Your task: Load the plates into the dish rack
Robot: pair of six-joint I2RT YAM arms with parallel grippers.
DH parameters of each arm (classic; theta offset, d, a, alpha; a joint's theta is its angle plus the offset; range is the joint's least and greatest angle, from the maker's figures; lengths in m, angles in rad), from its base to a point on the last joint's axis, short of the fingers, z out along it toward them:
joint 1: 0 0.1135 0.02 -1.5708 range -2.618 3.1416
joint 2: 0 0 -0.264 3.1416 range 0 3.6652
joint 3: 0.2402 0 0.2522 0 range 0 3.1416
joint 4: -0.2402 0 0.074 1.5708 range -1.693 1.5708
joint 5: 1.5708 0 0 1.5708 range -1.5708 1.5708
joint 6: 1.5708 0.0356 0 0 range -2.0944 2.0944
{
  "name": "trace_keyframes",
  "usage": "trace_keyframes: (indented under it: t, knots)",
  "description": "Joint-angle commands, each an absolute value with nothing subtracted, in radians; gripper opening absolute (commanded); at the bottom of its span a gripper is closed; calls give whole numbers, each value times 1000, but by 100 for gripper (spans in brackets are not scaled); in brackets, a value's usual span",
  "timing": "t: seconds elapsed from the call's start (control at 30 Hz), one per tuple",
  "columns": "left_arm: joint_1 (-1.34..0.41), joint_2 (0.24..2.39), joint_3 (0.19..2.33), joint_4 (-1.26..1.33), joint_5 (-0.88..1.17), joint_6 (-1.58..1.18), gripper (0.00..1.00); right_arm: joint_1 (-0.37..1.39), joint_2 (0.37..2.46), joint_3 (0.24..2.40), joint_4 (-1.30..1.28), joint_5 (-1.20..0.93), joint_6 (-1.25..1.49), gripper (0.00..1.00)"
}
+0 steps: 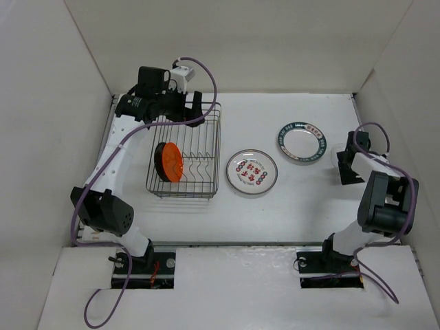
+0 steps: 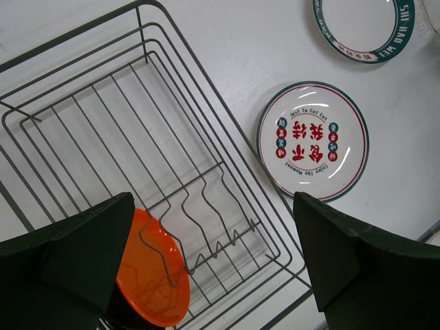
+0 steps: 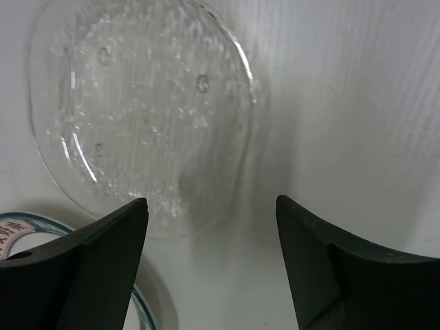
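The dish rack (image 1: 199, 155) (image 2: 103, 130) is a dark wire basket at the left of the table. An orange plate (image 1: 169, 162) (image 2: 151, 278) stands on edge between its tines, with a black plate (image 2: 127, 320) right behind it. My left gripper (image 1: 190, 110) (image 2: 213, 265) hangs open and empty above the rack's far end. The silver-rimmed plate (image 1: 251, 172) (image 2: 313, 141) and the green-rimmed plate (image 1: 302, 141) (image 2: 364, 27) lie flat on the table. My right gripper (image 1: 345, 167) (image 3: 210, 206) is open, low over the near rim of the clear glass plate (image 3: 137, 110).
White walls enclose the table on the left, back and right. The right wall rises just beyond the glass plate. The green-rimmed plate's edge (image 3: 20, 227) shows beside my right gripper's left finger. A purple cable loops over the left arm near the rack's far end.
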State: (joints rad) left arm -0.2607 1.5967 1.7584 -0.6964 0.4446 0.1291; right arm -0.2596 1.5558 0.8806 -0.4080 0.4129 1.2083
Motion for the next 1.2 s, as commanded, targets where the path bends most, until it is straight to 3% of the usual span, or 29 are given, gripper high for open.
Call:
trace_keyframes:
  t: [0.0,0.07,0.37,0.4,0.5,0.53,0.6,0.73,0.77,1.17]
  knots:
    - [-264,1571,1755,-669,472,118,100,-282,1623,995,-452,393,1220,79]
    - [-264,1571,1755,-669,472,118,100,-282,1667,1032,-489,384,1220,70]
    - [-255,1571,1778,-678,433,98,100,-291,1759,1124,-594,328,1210,71]
    - [-255,1571,1778,-687,433,98,100,-291,1759,1124,-603,319,1210,68]
    - [-245,1571,1787,-687,433,98,100,-291,1769,1147,-613,319,1210,55]
    - [-245,1571,1787,-696,433,98,100,-291,1779,1147,-626,319,1200,44]
    - [-227,1571,1787,-696,433,98,100,-291,1793,1173,-644,310,1200,43]
    - [-227,1571,1798,-696,442,98,100,-291,1816,1203,-695,333,1200,22]
    - [-227,1571,1798,-696,442,98,100,-291,1827,1215,-695,333,1200,0]
    - [-227,1601,1825,-706,460,129,100,-291,1712,1235,-715,342,1316,0]
